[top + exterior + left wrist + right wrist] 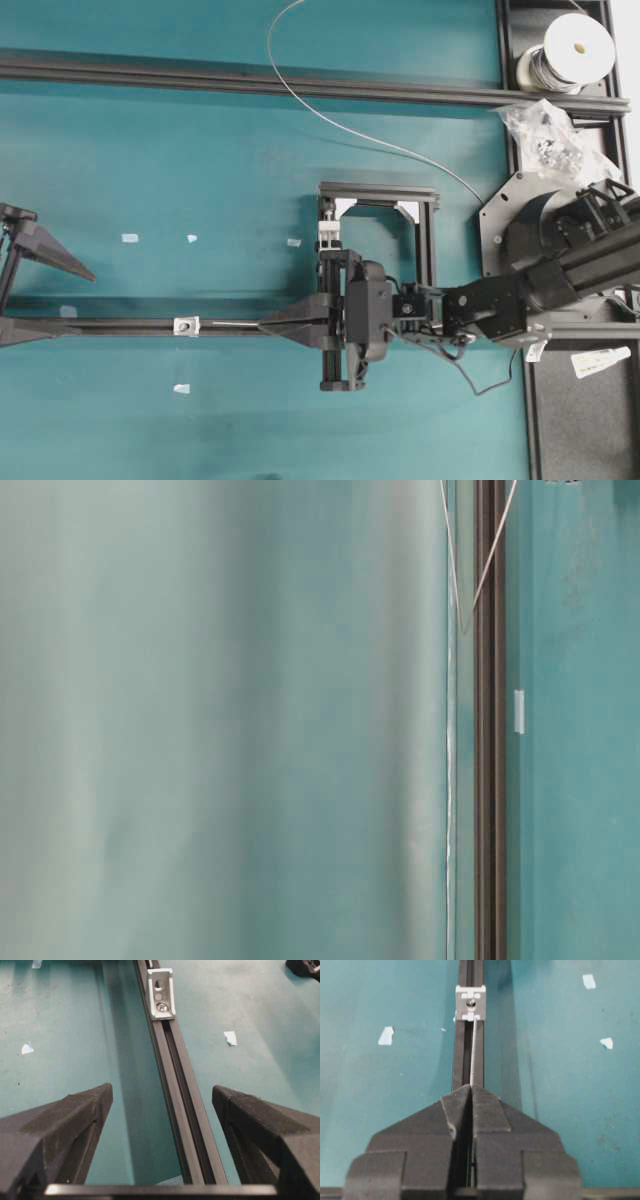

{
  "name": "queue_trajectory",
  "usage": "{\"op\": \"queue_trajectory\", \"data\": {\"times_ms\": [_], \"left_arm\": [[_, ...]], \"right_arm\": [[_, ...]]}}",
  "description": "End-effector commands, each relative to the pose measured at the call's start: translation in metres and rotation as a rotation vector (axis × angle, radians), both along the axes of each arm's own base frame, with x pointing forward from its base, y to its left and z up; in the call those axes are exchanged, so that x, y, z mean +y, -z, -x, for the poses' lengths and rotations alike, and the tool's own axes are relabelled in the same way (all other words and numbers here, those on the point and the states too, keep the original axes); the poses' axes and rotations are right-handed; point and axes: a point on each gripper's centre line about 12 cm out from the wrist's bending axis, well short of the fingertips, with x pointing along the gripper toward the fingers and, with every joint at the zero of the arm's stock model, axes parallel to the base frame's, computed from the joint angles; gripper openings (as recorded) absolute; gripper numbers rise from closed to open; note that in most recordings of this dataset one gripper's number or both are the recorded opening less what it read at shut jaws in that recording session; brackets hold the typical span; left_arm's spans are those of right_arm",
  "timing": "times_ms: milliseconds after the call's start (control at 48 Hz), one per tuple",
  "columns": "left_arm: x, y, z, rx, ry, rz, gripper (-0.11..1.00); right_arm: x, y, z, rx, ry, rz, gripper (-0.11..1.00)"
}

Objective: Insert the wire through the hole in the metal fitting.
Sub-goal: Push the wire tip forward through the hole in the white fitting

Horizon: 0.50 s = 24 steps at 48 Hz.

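Thin silver wire (474, 1052) pinched in the right gripper (471, 1089), jaws squeezed tight on it, short straight end sticking out in front. Tip of the wire right at the bottom edge of the metal fitting (470, 1003), just under the hole (470, 1004). Cannot tell if the tip is touching the fitting or only very near. Nothing poking out past the far side of the fitting, so most likely not through yet.

Fitting sitting on the black rail (172, 1085) that lies flat on the teal table (150, 150). Wire lined up along the rail, pointing nearly at the hole but a little low.

From above, same story: wire (232, 323) short and straight between the right gripper (268, 322) and the fitting (186, 325). Rest of the wire curving far back across the table toward the middle of the top edge of the view.

Left gripper (160, 1105) on the other side of the fitting, jaws spread wide, holding nothing, one finger on each side of the rail, well apart from the fitting.

Done so far: wire picked up, aimed, brought close. Left to do: nudge the tip to the hole and push it through. Maybe a catch by the left gripper on the far side after that.

Small white tape scraps (386, 1036) scattered on the table, not in the way.
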Motion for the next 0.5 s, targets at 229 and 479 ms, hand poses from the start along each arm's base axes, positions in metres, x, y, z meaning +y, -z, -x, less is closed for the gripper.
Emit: {"op": "queue_trajectory", "data": {"times_ms": [229,479], "left_arm": [[-0.0028,-0.0064,-0.0048,-0.032,0.006,0.006,0.76],[-0.0034,-0.0072,-0.0066,-0.036,0.006,0.008,0.76]], "right_arm": [[0.0037,-0.0088,-0.0074,-0.046,0.003,-0.007,-0.01],[0.0031,-0.0075,-0.0109,-0.046,0.008,-0.001,-0.01]]}}
